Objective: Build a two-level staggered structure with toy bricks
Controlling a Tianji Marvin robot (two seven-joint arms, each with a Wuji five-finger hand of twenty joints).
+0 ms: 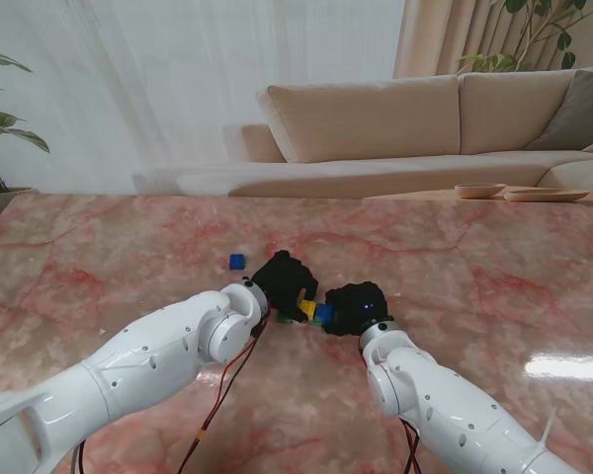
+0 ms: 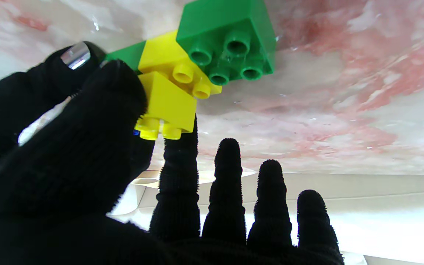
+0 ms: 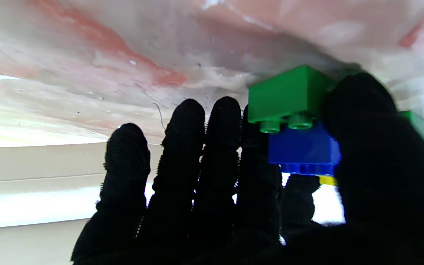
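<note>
Between my two black-gloved hands a small brick cluster rests on the marble. In the left wrist view a yellow brick [image 2: 166, 103] sits staggered on a lower yellow brick [image 2: 164, 55], flanked by a green brick [image 2: 230, 36] and another green one [image 2: 127, 55]. My left hand [image 1: 282, 276] is still partly open, its thumb just beside the upper yellow brick [image 1: 306, 309]. In the right wrist view a blue brick [image 3: 302, 149] sits on a green brick [image 3: 289, 94]. My right hand [image 1: 358, 306] grips the blue brick [image 1: 323, 314], thumb [image 3: 363, 147] against its side.
A loose blue brick [image 1: 237, 262] lies on the pink marble table [image 1: 455, 267], just beyond my left hand. A beige sofa [image 1: 425, 128] stands behind the table's far edge, with shallow dishes [image 1: 519, 192] at the back right. Red cables [image 1: 222, 395] hang under my left arm.
</note>
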